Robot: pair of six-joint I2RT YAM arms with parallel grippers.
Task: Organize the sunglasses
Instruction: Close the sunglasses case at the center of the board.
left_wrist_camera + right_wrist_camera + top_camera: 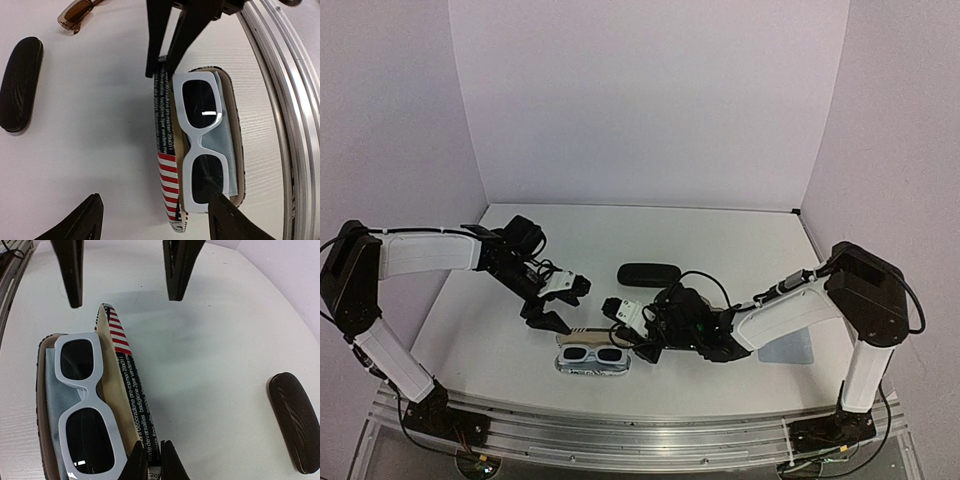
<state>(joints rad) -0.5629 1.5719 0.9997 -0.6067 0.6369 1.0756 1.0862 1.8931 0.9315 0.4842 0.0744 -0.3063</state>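
The white-framed sunglasses [592, 353] lie folded, lenses up, in the open striped case [590, 367] near the table's front edge. They rest on a light-blue cloth [221, 145] inside it. My right gripper [154, 467] is shut on the end of the case's raised lid [127, 385] and holds it up on edge. My left gripper [152, 222] is open and empty, hovering over the other end of the case, with that end of the raised lid between its spread fingers. The brown sunglasses [80, 11] lie on the table farther off and are hidden in the top view.
A shut black case [648, 273] lies behind the grippers and also shows in the right wrist view [295, 422]. A second light-blue cloth [790, 348] lies under the right arm. The metal rail [280, 100] runs along the table's front edge, right beside the striped case.
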